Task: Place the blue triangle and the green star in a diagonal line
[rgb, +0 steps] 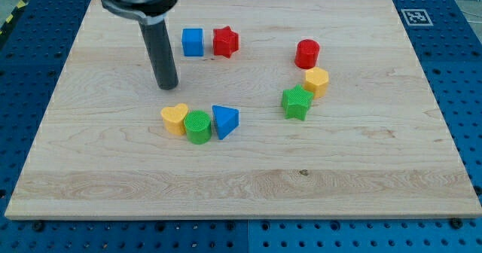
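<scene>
The blue triangle lies just below the board's middle, touching a green cylinder on its left. The green star lies to the right of the middle, touching a yellow hexagon at its upper right. My tip rests on the board at the upper left of the blue triangle, above a yellow heart, and touches no block.
A blue cube and a red star sit side by side near the view's top. A red cylinder stands above the yellow hexagon. The wooden board lies on a blue perforated table.
</scene>
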Available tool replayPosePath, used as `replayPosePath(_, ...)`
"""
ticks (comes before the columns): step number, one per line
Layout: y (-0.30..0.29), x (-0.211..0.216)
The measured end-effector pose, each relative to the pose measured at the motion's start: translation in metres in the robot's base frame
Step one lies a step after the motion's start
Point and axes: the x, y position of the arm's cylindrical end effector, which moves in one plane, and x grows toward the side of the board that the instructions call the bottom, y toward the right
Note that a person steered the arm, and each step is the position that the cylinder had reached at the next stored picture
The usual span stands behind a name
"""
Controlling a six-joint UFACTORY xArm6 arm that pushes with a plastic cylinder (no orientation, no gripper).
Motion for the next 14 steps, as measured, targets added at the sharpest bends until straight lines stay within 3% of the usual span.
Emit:
replayPosePath(1,0.022,0.027)
replayPosePath(4,0.081,0.035)
replayPosePath(8,0.144,0.105)
replayPosePath(11,0.219,0.105)
replayPosePath(14,0.221,0.081)
